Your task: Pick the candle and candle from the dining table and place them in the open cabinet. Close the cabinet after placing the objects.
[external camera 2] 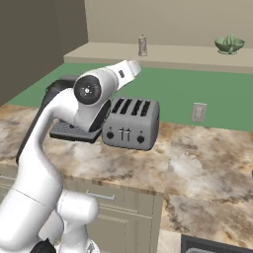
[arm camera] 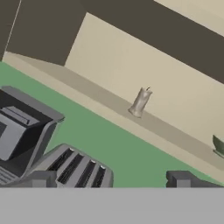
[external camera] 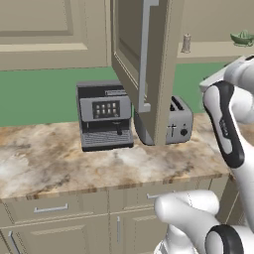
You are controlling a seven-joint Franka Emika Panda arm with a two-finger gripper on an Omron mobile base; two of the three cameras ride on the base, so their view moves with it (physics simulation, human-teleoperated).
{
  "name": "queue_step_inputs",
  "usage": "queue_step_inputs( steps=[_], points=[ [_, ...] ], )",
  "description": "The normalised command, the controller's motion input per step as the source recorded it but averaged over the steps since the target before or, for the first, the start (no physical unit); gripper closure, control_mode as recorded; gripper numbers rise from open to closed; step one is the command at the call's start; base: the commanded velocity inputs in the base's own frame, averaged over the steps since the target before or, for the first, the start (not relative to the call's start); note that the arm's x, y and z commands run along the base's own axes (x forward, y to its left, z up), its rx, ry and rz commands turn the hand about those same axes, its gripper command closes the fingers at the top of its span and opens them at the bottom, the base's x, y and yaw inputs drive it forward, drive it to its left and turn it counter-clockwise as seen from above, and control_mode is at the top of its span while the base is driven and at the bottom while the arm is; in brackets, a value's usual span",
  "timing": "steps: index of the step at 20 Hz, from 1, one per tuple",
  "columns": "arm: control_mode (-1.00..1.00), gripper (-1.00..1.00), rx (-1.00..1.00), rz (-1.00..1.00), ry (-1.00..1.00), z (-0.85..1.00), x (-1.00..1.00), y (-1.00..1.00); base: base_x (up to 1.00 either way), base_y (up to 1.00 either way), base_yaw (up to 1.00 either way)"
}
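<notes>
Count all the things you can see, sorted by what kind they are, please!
Candle: 1
Green bowl: 1
Coffee machine: 1
Toaster: 1
Cabinet doors: at least 4
Wall socket: 1
Total: at least 9

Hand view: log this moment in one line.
end effector: open, empty | candle: upright on ledge, ahead | toaster: below | cabinet door: open

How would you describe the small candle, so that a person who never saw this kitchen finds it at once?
Look above the green wall to the beige shelf running along it. The candle stands upright there, up behind the toaster. Unlike the green bowl farther right on the shelf, it is a stubby pale cylinder.
</notes>
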Motion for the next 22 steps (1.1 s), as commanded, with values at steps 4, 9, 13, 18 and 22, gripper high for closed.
queue_step_inputs(
  steps=[4,9,13,18,22],
  points=[
    [-1.00,-1.00,0.00,0.00,0.00,-0.25,-0.74,0.01,0.00,0.00,0.00],
    [-1.00,-1.00,0.00,0.00,0.00,-0.26,-0.63,0.08,0.00,0.00,0.00],
    [-1.00,-1.00,0.00,0.00,0.03,-0.16,-0.42,0.19,0.00,0.00,0.00],
    [-1.00,-1.00,0.00,0.00,0.01,0.00,0.00,0.02,0.00,0.00,0.00],
    [-1.00,-1.00,0.00,0.00,-0.04,0.00,-0.23,0.00,0.00,0.00,0.00]
  ],
)
